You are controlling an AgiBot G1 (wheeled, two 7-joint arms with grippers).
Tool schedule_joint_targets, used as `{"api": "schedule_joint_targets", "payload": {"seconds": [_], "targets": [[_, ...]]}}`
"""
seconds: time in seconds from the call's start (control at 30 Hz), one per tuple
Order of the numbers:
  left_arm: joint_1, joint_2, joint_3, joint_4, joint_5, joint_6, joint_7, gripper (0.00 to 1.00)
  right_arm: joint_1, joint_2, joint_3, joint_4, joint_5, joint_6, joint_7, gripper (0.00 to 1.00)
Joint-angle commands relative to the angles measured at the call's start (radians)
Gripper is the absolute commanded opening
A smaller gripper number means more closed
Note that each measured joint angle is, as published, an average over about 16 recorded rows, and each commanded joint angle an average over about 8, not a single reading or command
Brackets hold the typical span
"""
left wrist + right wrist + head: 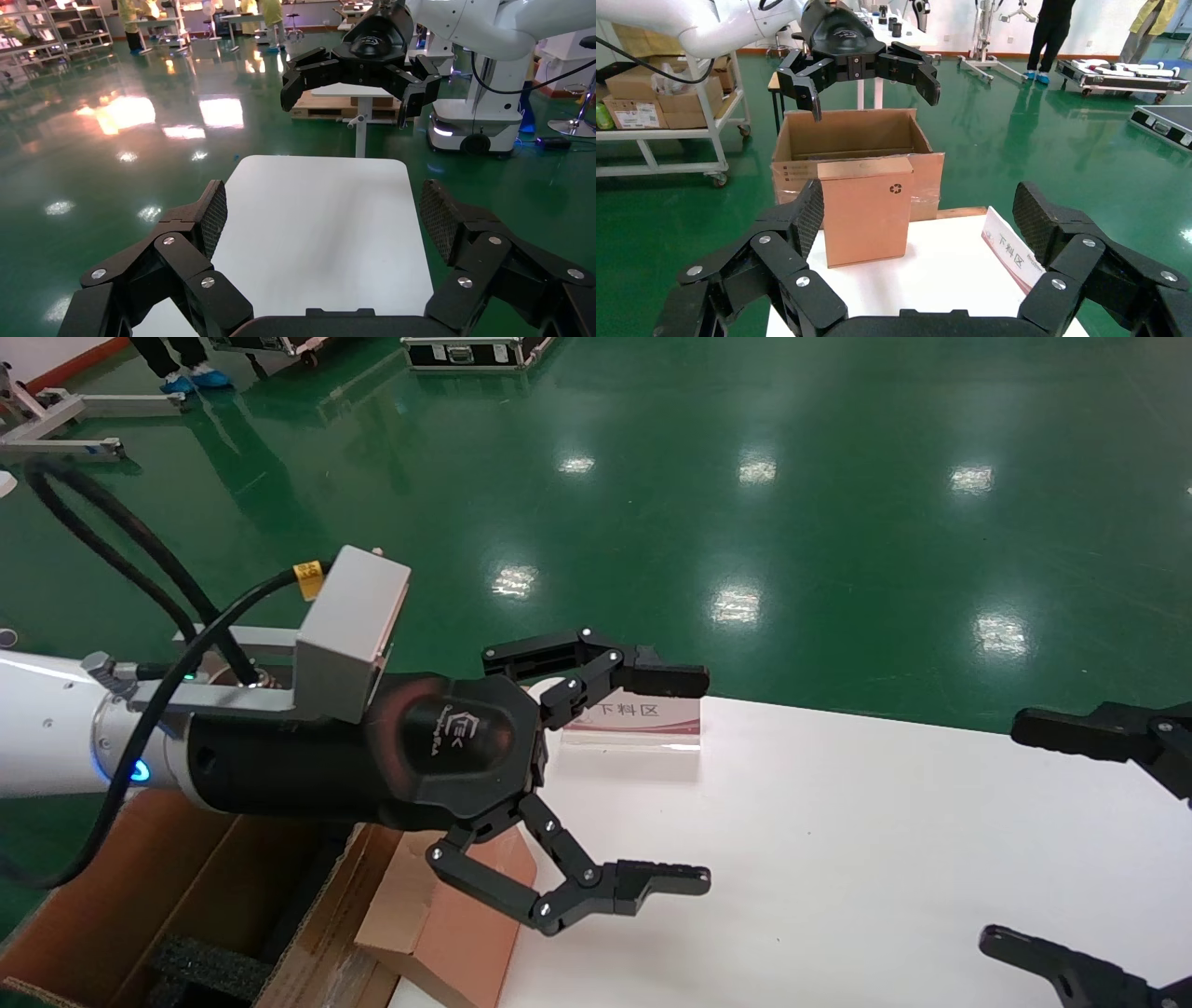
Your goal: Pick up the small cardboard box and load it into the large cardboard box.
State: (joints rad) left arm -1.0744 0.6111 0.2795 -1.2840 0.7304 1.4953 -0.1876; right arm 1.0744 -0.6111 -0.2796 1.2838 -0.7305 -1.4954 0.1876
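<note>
The small cardboard box (865, 209) stands upright at the white desk's (838, 859) left end against the large cardboard box (807, 144), with the left gripper (684, 775) above, fingers wide, empty, and the right gripper (1043, 840) likewise open at the right.

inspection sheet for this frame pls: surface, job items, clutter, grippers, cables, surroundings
Surface: white table, mostly bare.
Job's things: small cardboard box upright at the table's edge, against the large cardboard box, which stands open on the floor.
Clutter: red-and-white sign card.
Grippers: left gripper jaws open, empty, above the small box; right gripper open, empty, opposite end.
Cables: black cables on the left arm.
Surroundings: green floor, people, carts, cases.
</note>
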Motion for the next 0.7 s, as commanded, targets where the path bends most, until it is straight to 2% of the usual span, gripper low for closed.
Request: {"api": "schedule_joint_targets", "payload": {"seconds": [0.03, 0.47, 0.7], "targets": [[0.000, 0.000, 0.000, 0.000, 0.000, 0.000, 0.000, 1.00, 0.000, 0.000, 0.000, 0.000, 0.000, 0.000, 0.000, 1.00], [0.000, -0.002, 0.001, 0.000, 0.003, -0.001, -0.001, 1.00, 0.000, 0.000, 0.000, 0.000, 0.000, 0.000, 0.000, 1.00], [-0.017, -0.030, 0.024, -0.020, 0.063, -0.025, -0.054, 1.00, 0.000, 0.000, -0.001, -0.001, 0.000, 0.000, -0.001, 1.00]]}}
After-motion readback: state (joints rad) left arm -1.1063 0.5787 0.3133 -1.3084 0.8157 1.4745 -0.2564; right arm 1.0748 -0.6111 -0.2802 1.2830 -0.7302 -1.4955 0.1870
